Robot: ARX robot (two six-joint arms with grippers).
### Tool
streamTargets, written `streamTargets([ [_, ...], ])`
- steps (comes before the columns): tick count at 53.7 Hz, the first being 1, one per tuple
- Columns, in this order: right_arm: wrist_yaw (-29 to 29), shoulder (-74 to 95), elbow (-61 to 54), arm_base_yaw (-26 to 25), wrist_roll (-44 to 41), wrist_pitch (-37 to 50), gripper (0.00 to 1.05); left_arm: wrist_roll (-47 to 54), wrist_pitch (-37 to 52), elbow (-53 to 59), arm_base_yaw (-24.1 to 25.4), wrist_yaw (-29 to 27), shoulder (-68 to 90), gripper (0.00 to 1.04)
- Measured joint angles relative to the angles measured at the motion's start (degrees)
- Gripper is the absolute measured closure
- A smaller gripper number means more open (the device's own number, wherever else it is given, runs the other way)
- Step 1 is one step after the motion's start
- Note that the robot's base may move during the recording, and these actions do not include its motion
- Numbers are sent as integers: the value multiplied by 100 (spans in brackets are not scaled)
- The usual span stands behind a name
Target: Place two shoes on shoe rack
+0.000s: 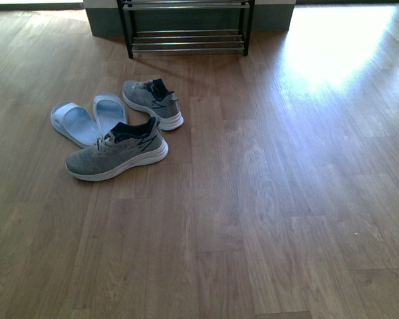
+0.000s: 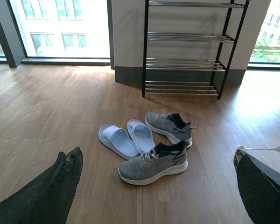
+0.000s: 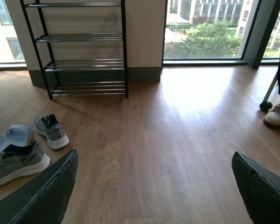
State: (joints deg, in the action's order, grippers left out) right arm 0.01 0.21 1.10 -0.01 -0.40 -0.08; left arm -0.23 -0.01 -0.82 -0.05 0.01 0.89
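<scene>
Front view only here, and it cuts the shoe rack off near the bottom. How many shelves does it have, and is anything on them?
Observer: The left wrist view shows the shoe rack with four rod shelves in view, none holding shoes.
Operator: Are the grippers holding anything?
Observer: No. The left gripper and right gripper are both open, nothing between their fingers.
Operator: Anyone nearby?
Observer: The right wrist view shows a white-shoed foot off to the side, apart from the rack.
</scene>
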Motion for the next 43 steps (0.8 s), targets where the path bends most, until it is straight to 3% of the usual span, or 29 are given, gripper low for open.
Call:
streamTargets([
  [43,2,0,0,0,0,0,9,0,0,0,0,0,0,9],
])
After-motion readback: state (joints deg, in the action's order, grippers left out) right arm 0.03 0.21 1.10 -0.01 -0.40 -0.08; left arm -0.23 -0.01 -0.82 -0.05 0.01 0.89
